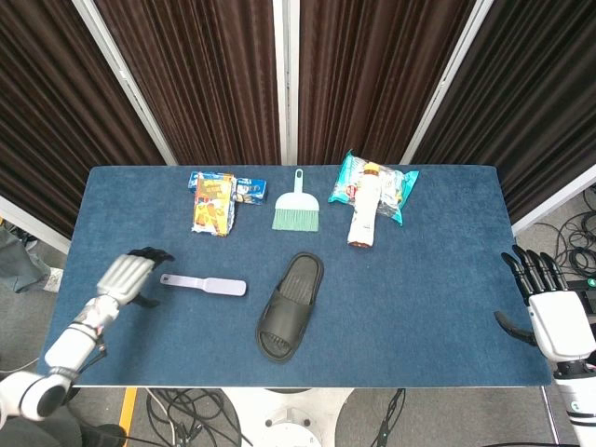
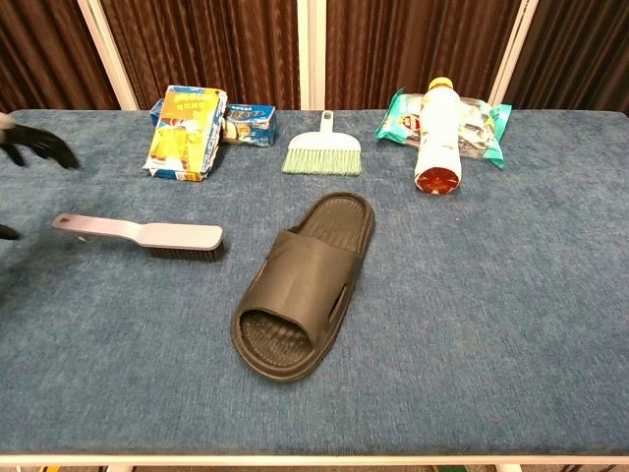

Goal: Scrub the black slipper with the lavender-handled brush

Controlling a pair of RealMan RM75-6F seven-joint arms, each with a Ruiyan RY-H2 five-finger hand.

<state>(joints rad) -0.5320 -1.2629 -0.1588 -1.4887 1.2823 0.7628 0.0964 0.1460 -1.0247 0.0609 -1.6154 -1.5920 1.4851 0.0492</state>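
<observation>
The black slipper (image 1: 291,305) (image 2: 305,284) lies sole down near the middle of the blue table, toe end toward the front. To its left lies the lavender-handled brush (image 1: 203,283) (image 2: 141,234), bristles down, handle pointing left. My left hand (image 1: 127,277) hovers over the table just left of the brush's handle tip, fingers spread, holding nothing; only its dark fingertips (image 2: 34,144) show at the chest view's left edge. My right hand (image 1: 551,315) hangs off the table's right edge, fingers spread and empty.
Along the back stand a yellow-and-blue snack box (image 1: 213,201), a small green hand broom (image 1: 297,210) and a bottle lying on a teal packet (image 1: 369,209). The table's front edge (image 1: 279,382) runs close below the slipper.
</observation>
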